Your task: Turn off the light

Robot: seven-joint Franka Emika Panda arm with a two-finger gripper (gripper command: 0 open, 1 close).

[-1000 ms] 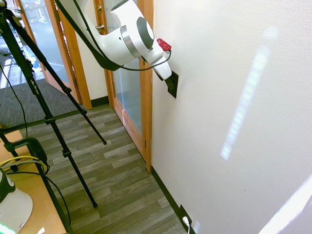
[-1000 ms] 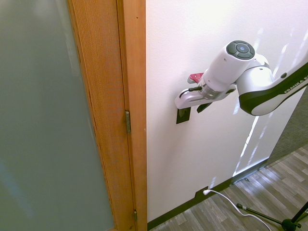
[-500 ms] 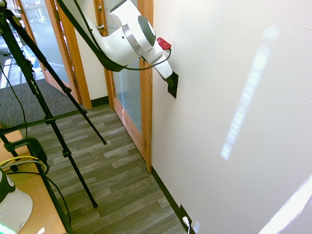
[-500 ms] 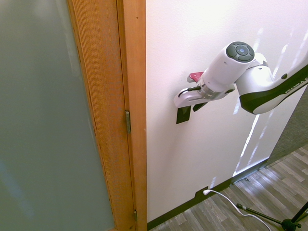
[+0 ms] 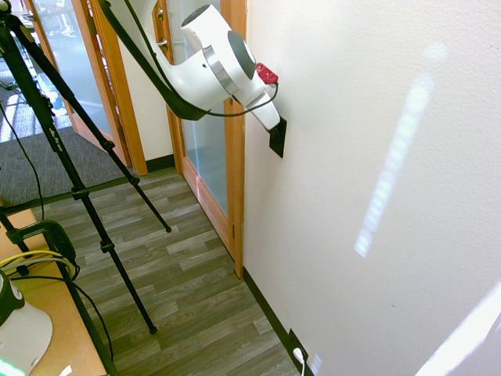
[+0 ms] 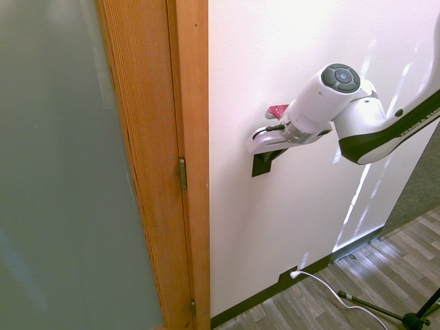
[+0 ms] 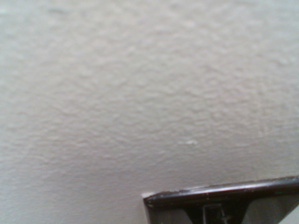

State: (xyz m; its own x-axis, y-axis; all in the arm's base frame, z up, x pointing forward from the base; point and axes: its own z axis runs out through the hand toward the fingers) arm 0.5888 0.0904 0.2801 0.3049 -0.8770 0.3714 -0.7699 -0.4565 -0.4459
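The light itself is out of view. Its switch is a small black plate, taller than wide, on the white wall beside the door frame. It also shows as the black switch plate in the second exterior view. My gripper is pressed tip-first against the wall at the plate's upper part. From the other side, the gripper covers the plate's top right corner. The wrist view shows bare wall and one glossy edge of the switch plate from very close.
A wooden door frame with frosted glass stands right next to the switch. Low on the wall by the baseboard is a black outlet plate with a white plug and cable. A wooden desk corner is in the near corner.
The hand has barely moved. It still sits over the switch plate's top.
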